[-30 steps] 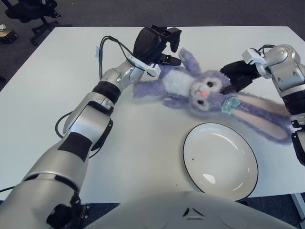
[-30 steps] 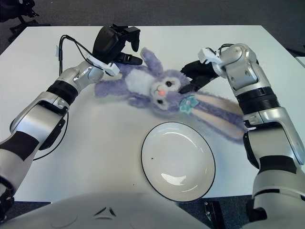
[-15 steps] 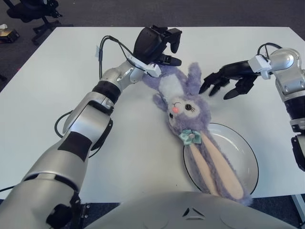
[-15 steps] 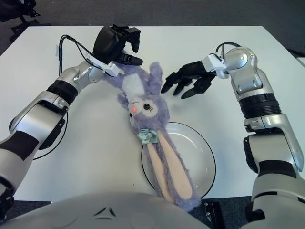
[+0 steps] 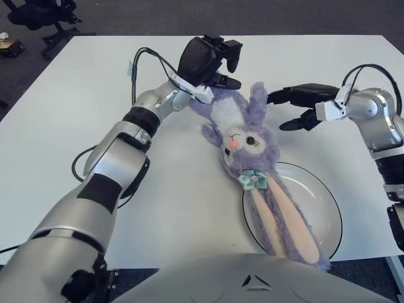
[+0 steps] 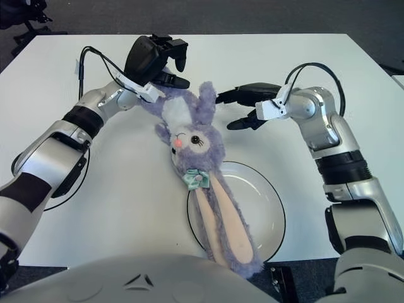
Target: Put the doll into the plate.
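Centre frame, the doll (image 5: 243, 136) is lying face up on the table (image 5: 76, 126), body toward upper centre, head just above the plate (image 5: 322, 208), long ears trailing down across the plate's left half and hanging past its lower rim toward the bottom edge of the frame. Only the ears are sitting in the plate; body and head are resting on bare table just above and left of it

Upper centre-left, the left hand (image 5: 205, 60) is reaching in over the doll's upper end, fingers curled above the purple limb there; it's hovering over the plush, holding nothing. Its arm is running diagonally down to the lower left of the frame, with a black cable (image 5: 148, 60) looping off the wrist

Upper right, the right hand (image 6: 249, 107) is hovering just right of the doll's arm, fingers spread wide, gripping nothing, not touching the plush. Its forearm is coming in from the right edge

Plate is sitting lower right of centre, white with a dark rim, right half bare
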Available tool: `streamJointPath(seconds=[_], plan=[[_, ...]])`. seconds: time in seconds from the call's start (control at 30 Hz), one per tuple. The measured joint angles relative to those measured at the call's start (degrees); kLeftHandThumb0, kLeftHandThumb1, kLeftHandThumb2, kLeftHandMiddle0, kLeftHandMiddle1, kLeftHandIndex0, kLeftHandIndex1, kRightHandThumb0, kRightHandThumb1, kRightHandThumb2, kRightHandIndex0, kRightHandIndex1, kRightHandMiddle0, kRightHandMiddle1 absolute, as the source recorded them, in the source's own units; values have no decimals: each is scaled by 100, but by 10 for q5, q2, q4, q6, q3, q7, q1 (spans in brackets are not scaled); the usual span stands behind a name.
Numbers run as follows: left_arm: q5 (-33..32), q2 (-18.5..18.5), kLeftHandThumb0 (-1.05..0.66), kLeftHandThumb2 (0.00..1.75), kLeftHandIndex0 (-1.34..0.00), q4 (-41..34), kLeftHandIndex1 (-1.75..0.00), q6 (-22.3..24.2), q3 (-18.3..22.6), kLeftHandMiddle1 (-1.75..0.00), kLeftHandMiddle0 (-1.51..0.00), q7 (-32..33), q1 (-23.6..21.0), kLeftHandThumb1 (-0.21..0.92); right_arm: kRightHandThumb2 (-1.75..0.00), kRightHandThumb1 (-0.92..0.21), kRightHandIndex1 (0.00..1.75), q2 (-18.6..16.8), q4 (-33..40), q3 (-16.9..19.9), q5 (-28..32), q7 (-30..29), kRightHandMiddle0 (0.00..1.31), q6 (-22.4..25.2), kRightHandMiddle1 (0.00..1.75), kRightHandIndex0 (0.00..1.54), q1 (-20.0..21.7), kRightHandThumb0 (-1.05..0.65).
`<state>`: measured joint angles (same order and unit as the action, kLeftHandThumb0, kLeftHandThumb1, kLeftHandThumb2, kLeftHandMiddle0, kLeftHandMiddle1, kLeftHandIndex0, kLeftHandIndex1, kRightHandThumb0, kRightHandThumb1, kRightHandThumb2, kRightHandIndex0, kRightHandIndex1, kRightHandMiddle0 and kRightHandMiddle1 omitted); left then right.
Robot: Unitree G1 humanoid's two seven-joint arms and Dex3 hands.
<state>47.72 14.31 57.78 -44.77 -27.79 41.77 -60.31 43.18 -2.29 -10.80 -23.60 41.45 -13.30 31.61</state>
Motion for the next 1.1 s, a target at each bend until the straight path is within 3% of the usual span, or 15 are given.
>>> streamJointPath(seconds=[0.17,0.3,0.97,1.1], plan=[[0,-1,-38,17,-87,0,-175,0,-5,-175,-102,0,0,92,-75,-92,1,-32,28,4,-83,-98,20,86,2,7,-30,-78],[0,0,-38,17,-87,0,-175,-1,-8,-175,-102,0,0,92,-75,-92,1,-39,21,1,-116,-118,21,121,2,7,-37,-76],[0,4,-36,15,-86,-2,-175,-6,-17,-175,-101,1,0,92,-72,-92,2,-37,-27,8,-139,-183,25,150,3,11,-15,-73],[0,9,-35,14,-85,-8,-175,-36,-17,-175,-101,10,3,92,-71,-92,2,-37,-27,21,-139,-200,26,165,4,12,-13,-72]])
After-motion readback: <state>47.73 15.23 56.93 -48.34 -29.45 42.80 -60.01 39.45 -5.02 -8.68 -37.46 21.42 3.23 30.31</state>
